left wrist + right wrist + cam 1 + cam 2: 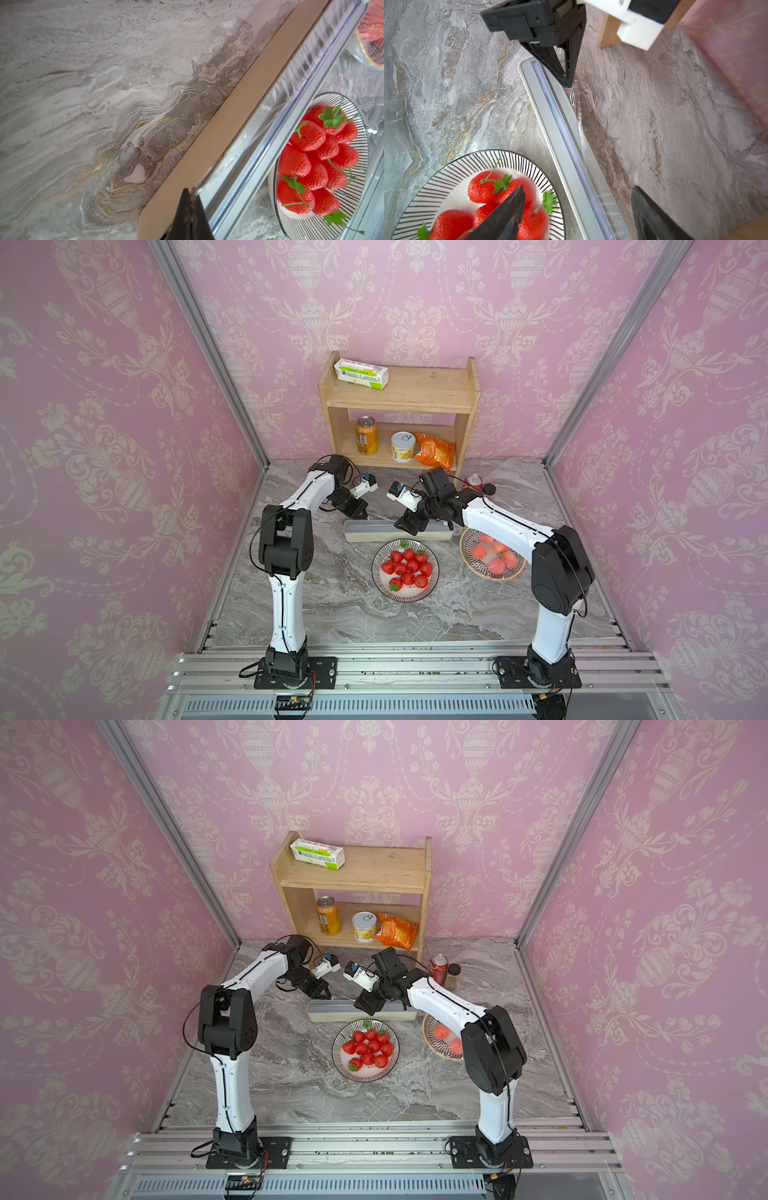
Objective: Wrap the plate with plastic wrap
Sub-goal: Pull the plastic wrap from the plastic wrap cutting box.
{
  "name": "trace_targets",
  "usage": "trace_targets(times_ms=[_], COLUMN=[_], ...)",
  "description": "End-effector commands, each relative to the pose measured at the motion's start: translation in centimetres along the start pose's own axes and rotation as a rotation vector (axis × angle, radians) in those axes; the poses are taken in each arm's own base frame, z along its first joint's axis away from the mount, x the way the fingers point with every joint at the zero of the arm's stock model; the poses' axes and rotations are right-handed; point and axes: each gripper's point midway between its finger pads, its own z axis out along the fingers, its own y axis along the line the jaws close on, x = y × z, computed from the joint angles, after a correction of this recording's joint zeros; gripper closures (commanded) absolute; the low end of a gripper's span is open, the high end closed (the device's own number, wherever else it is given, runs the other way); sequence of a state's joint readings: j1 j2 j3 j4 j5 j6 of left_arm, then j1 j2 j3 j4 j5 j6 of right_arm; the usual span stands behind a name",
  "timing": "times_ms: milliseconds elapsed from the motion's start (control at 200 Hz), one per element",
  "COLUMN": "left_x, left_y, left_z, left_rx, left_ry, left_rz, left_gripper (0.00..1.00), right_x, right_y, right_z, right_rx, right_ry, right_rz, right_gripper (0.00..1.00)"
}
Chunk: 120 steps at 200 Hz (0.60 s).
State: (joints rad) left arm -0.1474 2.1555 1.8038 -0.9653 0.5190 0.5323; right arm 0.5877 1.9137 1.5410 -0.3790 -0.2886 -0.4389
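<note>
you get bright, even light in both top views, with only soft shadows on the table (pixel 332 614). the walls (pixel 104 448) bow toward the edges. in the left wrist view the film (pixel 278 93) glints white and the near finger (pixel 187 218) blurs. in the right wrist view the near fingers (pixel 500 218) are soft, the plate (pixel 425 187) sharp.
</note>
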Motion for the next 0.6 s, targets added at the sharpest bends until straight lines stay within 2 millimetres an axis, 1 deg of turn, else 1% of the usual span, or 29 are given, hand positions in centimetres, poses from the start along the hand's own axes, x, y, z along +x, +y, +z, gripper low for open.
trace_targets(times_ms=[0, 250, 350, 510, 595], left_x=[-1.2, -1.5, -1.5, -1.5, -1.6], left_y=[-0.6, -0.9, -1.0, -0.9, -0.9], left_z=[-0.7, -1.5, -1.5, -1.5, -1.6], left_rx=[0.017, 0.008, 0.009, 0.007, 0.003], left_ry=[-0.046, -0.074, -0.074, -0.074, -0.077], left_rz=[0.008, 0.015, 0.016, 0.015, 0.016], left_gripper=[1.0, 1.0, 1.0, 1.0, 1.0], right_x=[-1.0, -1.0, -0.9, -0.7, -0.6], right_y=[-0.2, -1.5, -1.8, -2.1, -2.1], right_z=[1.4, 4.2, 5.2, 6.4, 7.0], right_rx=[0.017, 0.065, 0.083, 0.103, 0.112], right_ry=[0.003, 0.031, 0.052, 0.085, 0.104], right_rz=[-0.032, -0.025, -0.03, -0.042, -0.057], right_gripper=[0.18, 0.17, 0.19, 0.25, 0.25])
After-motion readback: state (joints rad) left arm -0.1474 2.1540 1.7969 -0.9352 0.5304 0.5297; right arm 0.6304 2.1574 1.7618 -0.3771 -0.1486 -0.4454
